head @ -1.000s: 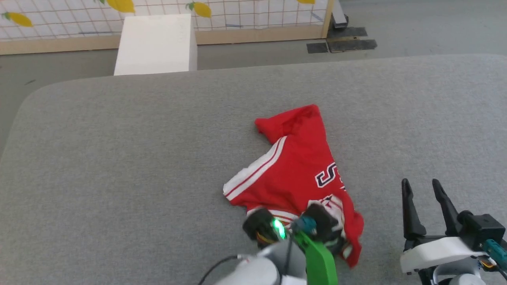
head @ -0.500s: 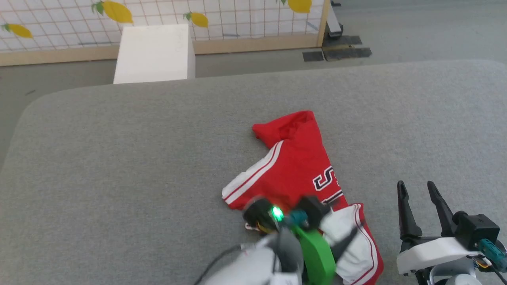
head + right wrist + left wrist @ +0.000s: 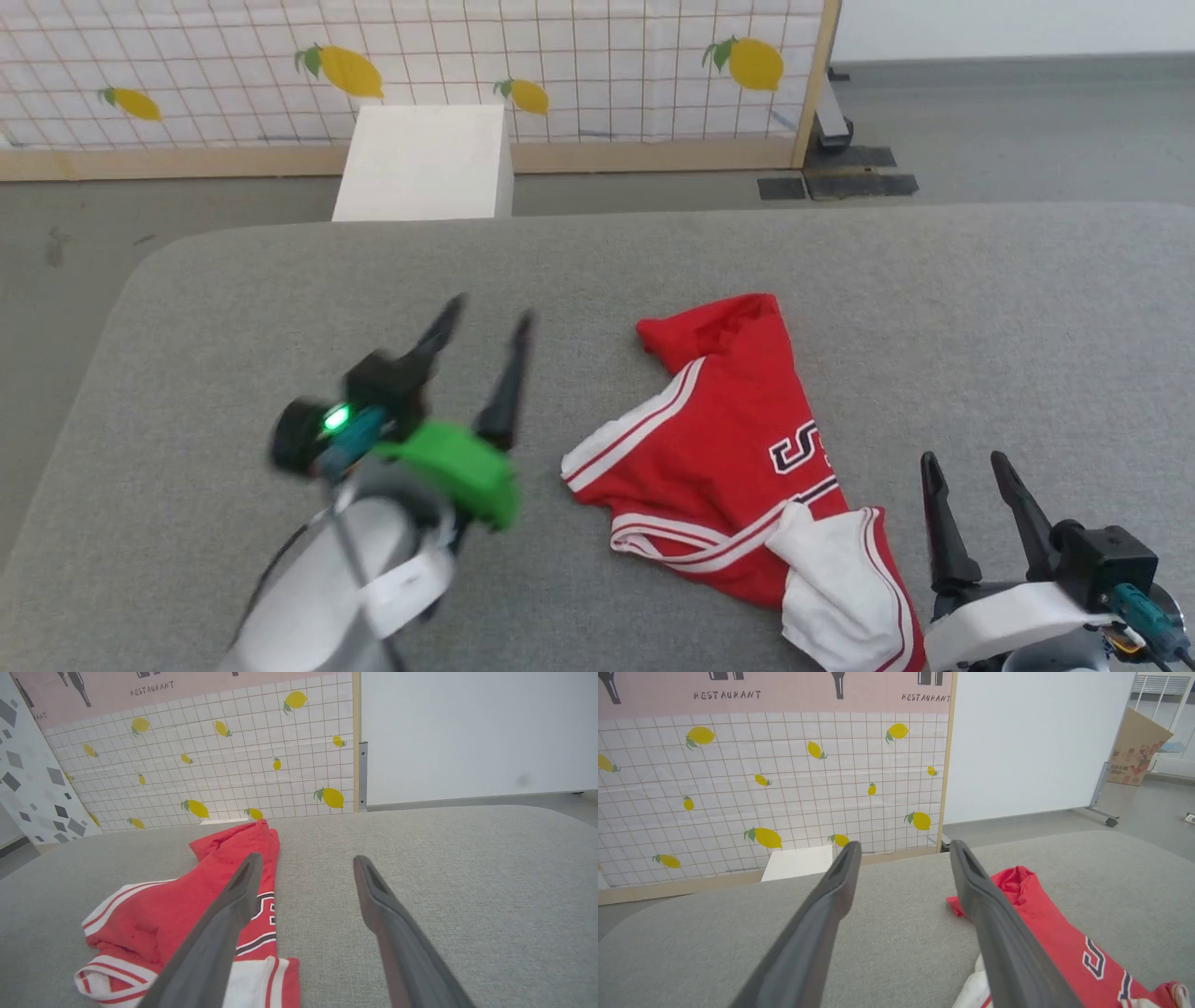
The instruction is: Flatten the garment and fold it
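- Fingers point(image 3: 941, 523) of the right gripper point(image 3: 963, 457) stand spread wide and hold nothing, at the near right, just beside the garment's near end.
- White sleeve point(image 3: 831, 579) lies flopped out at that near end; a second ago it was bunched under the left gripper.
- Left gripper point(image 3: 492, 310) also gapes wide and empty, raised above the surface to the garment's left; a second ago it was pinched shut, low on the near edge.
- Garment point(image 3: 719, 420) lies crumpled on the grey padded surface point(image 3: 280, 308) between the grippers; of its black lettering only an "S" point(image 3: 798, 446) reads.
- Beyond stand a white box point(image 3: 425, 163) and a lemon-print grid panel point(image 3: 607, 65).
- Above the panel, a pink band point(image 3: 727, 695) reads "RESTAURANT".
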`<state>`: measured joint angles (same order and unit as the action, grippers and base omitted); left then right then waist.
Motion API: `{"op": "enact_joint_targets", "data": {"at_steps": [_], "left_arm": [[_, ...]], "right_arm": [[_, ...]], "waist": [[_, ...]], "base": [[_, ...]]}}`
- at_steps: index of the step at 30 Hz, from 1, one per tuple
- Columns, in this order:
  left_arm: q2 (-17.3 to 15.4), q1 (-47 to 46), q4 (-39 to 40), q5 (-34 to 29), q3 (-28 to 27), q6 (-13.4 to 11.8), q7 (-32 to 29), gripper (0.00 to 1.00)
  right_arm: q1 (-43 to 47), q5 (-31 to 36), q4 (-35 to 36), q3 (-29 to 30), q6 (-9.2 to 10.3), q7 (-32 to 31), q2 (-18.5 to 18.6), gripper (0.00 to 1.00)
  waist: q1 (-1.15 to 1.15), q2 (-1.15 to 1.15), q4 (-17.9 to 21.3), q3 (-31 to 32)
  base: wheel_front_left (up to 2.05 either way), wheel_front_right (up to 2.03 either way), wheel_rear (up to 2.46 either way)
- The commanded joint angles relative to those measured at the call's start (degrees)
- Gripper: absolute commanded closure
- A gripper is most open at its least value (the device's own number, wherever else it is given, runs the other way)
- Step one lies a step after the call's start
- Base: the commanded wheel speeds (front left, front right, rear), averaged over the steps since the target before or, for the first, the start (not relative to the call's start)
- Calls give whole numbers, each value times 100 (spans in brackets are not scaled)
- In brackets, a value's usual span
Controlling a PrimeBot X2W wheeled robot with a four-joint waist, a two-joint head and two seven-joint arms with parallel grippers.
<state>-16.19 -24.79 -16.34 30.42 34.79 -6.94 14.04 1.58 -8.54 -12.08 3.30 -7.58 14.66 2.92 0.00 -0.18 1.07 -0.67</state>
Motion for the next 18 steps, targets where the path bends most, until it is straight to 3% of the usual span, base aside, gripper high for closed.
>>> {"op": "enact_joint_targets", "data": {"at_steps": [1,6,12,14,18], "left_arm": [[-144,295,29,39,-140,-97,55,0],[-377,1165,241,154,-617,-283,91,0],[-226,1913,566,-3,-912,-295,95,0],[-138,2019,635,-66,-973,-251,95,0],[-16,2081,659,-199,-1038,-134,95,0]], "right_arm": [[84,37,13,-33,9,34,-4,0],[170,72,51,-17,9,34,-4,0],[212,114,20,-174,9,-165,-4,0],[206,117,115,-238,9,-438,-4,0],[206,60,454,-603,9,-1586,71,0]], "waist": [[0,18,-50,48],[0,18,-94,72],[0,18,-158,44],[0,18,-173,34],[0,18,-204,-44]], "base": [[0,0,0],[0,0,0],[0,0,0],[0,0,0],[0,0,0]]}}
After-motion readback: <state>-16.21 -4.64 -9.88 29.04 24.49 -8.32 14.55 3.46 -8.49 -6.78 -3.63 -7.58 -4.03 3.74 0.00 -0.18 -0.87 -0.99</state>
